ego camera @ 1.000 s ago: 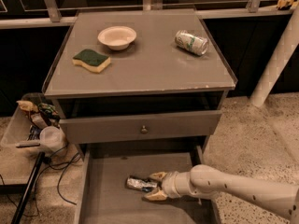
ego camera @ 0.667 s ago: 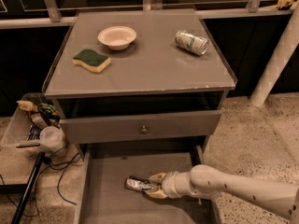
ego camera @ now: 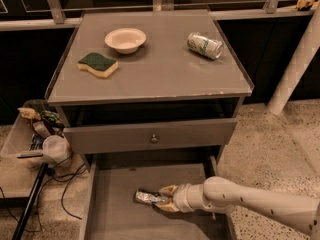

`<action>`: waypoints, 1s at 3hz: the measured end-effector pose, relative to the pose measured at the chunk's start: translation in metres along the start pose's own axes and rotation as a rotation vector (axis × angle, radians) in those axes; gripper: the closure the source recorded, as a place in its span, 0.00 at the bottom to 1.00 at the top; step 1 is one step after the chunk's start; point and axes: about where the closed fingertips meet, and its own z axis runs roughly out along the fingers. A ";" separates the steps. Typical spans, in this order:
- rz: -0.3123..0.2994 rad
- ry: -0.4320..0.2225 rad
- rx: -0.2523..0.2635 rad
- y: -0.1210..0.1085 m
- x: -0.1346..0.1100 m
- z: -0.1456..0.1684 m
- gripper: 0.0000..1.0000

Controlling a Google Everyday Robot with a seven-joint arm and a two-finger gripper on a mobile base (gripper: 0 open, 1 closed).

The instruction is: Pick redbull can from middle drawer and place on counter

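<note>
The redbull can [ego camera: 148, 197] lies on its side on the flat bottom of the open middle drawer [ego camera: 112, 204], near its middle. My gripper [ego camera: 167, 198] reaches in from the right, and its fingers [ego camera: 168, 189] sit on either side of the can's right end, closed around it. The can rests on the drawer floor. The counter [ego camera: 165, 71] is the grey cabinet top above the drawer.
On the counter lie a green and yellow sponge [ego camera: 98, 65], a white bowl [ego camera: 125, 39] and a fatter silver can with green markings [ego camera: 205, 45]. A shut drawer front with a knob [ego camera: 154, 139] overhangs the open drawer. A clutter tray [ego camera: 35, 134] stands at left.
The gripper has closed fully on the can's right end. The can has hardly moved.
</note>
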 end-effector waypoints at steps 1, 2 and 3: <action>-0.005 0.004 -0.003 0.001 -0.002 -0.002 1.00; -0.043 0.006 0.014 0.008 -0.018 -0.025 1.00; -0.123 0.003 0.034 0.025 -0.047 -0.058 1.00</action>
